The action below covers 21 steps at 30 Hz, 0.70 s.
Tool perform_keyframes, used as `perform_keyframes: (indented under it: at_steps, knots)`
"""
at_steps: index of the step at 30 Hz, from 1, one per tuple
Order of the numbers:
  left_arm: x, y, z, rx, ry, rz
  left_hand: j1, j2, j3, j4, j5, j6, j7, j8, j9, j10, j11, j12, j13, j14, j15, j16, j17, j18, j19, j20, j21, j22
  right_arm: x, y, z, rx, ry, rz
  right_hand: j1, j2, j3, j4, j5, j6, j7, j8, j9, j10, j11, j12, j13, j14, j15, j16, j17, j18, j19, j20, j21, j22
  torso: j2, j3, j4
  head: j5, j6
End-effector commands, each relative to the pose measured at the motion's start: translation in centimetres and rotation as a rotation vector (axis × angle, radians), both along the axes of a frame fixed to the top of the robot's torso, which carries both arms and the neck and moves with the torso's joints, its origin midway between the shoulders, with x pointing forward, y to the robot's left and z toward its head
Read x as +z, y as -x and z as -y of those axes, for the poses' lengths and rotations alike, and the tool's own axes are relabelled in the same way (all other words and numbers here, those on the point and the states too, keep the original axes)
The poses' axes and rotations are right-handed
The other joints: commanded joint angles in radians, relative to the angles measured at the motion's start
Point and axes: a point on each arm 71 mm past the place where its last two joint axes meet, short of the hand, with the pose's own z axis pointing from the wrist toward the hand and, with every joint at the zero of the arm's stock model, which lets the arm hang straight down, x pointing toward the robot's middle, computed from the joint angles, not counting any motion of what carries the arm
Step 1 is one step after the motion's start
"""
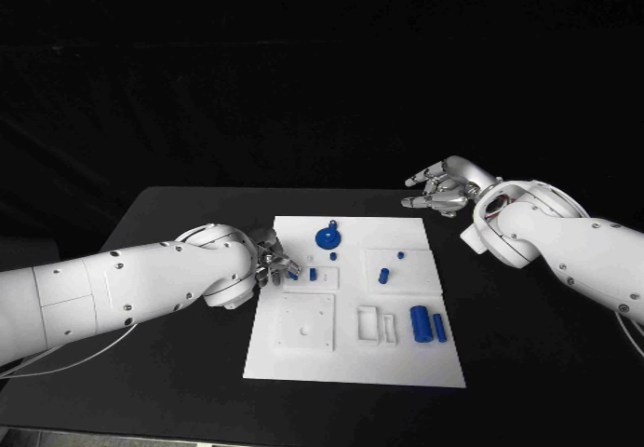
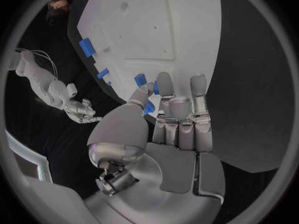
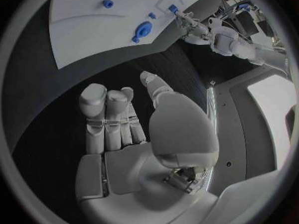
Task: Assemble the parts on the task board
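bare table (image 1: 523,345) right of task board (image 1: 355,358); blue parts (image 1: 424,323) perhaps upright

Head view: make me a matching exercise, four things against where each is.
Things:
1. left hand
2. right hand
3. blue disc
4. blue cylinder

Places:
A. over the black table beyond the board's far right corner
B. at the board's left edge
C. lying on the board's near right part
D. on the board's far part, near the middle

Pairs: 1-B, 2-A, 3-D, 4-C
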Motion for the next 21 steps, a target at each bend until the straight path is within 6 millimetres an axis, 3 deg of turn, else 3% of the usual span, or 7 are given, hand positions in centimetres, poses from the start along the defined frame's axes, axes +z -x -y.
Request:
perform_keyframes:
  at_steps: [1, 21]
  knots:
    - [-0.63, 0.26, -0.16, -0.004, -0.032, -0.029, 0.015, 0.014, 0.060, -0.053, -0.002, 0.093, -0.073, 0.001, -0.001, 0.044, -0.009, 0.000, -0.001, 0.005, -0.017, -0.003, -0.001, 0.001, -0.006, -0.004, 0.004, 0.019, -0.04, 0.03, -0.16, 0.013, 0.003, -0.004, -0.012, 0.001, -0.004, 0.001, 0.006, -0.002, 0.002, -0.001, 0.001, 0.000, -0.007, 0.002, 0.000, 0.000, -0.004, -0.004, 0.001, 0.012, 0.037, -0.003, -0.002, 0.099, 0.000, 0.0004, -0.0004, -0.001, -0.001]
    - [-1.43, 0.67, 0.32, -0.026, -0.045, -0.054, 0.017, 0.006, 0.048, -0.037, -0.010, 0.096, -0.073, -0.003, -0.009, 0.044, -0.008, -0.002, -0.001, 0.004, -0.016, -0.005, -0.008, 0.001, -0.007, -0.003, 0.002, 0.019, -0.04, 0.06, -0.08, 0.013, 0.005, -0.005, -0.013, 0.002, -0.005, 0.002, 0.006, -0.002, 0.002, -0.001, 0.001, 0.000, -0.007, 0.002, 0.001, 0.001, -0.004, -0.003, 0.001, 0.012, 0.037, -0.003, -0.001, 0.100, 0.000, 0.0007, -0.0002, -0.004, -0.004]
